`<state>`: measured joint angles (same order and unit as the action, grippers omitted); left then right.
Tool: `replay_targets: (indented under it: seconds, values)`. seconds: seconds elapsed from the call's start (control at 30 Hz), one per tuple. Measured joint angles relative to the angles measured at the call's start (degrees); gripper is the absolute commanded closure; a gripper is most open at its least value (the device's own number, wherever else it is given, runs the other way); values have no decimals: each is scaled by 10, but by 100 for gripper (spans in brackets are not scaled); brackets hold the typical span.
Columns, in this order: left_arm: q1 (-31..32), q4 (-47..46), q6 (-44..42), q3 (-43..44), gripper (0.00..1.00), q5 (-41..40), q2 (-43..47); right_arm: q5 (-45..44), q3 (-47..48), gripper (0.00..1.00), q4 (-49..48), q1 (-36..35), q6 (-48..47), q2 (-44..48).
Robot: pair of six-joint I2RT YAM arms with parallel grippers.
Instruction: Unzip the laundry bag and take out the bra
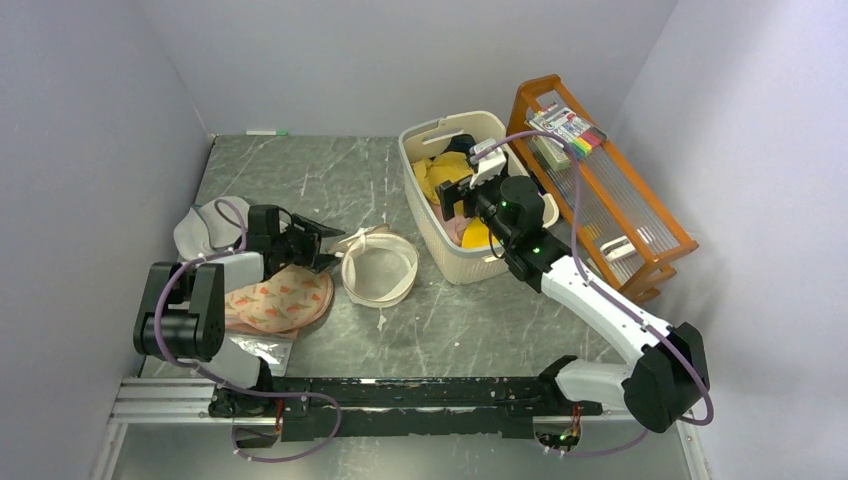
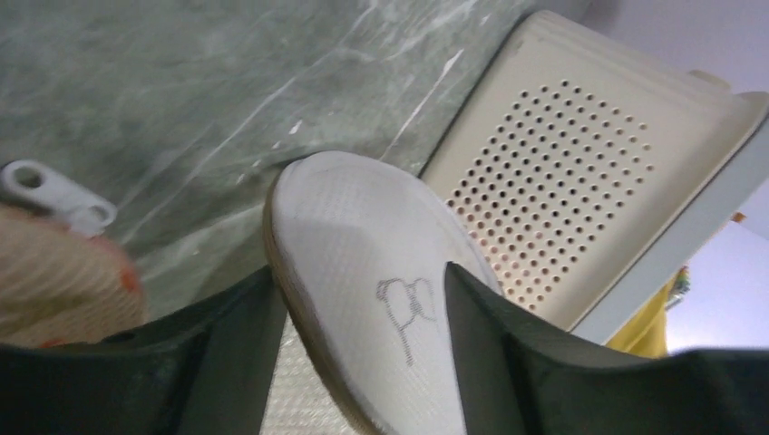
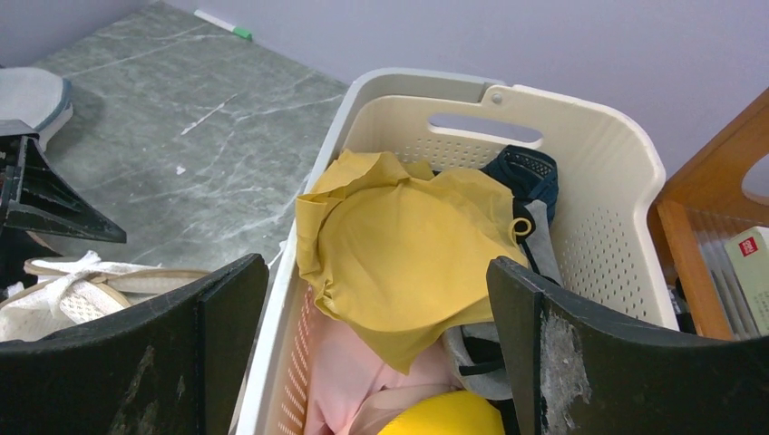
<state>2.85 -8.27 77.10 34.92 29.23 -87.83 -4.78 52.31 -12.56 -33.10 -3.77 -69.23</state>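
Reading this as the drop-off step. The bra [image 3: 444, 419] (my best guess: the smooth bright-yellow cup at the bottom edge of the right wrist view) lies in the basket [image 3: 580, 118], next to a pale pink garment [image 3: 349, 372] and below a flat orange-yellow cloth [image 3: 408, 263]. Right jaws are spread wide above it, gripping nothing.

The laundry bag [image 1: 378, 268] sits on the table [image 1: 300, 170] just left of the basket, unzipped with its mouth gaping, and looks empty. Left jaws are still closing on its mesh lid, with a finger [image 2: 227, 362] to each side.

To finish cleanly, I'd say:
- Raise the right arm straight up with the jaws wide, so no strap or cloth rides up on a finger.
- Clear the basket rim before swinging away.
- Lower the lid before the left jaws let go, or it flops towards the pink printed bag [image 1: 285, 300].

Views:
- **Top:** shows the whole open ring of the bag and its neighbours, including the grey bag [image 1: 200, 230]. It shows the left jaw gap clearly.
- **Left wrist:** shows the lid's small logo [image 2: 403, 304] and the open fingers, but no bra.
- **Right wrist:** the only clear look into the basket. Just a scrap of the bag shows at lower left.
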Motion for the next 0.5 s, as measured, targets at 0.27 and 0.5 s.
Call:
replay_targets:
  seconds: [0.27,0.5]
  values:
    - [1,-143,41,-13,72,3,-18,-9,-4,8,-4,-1,0,12]
    - [-5,-197,-40,-31,86,-44,84,-24,-4,8,-4,-2,0,12]
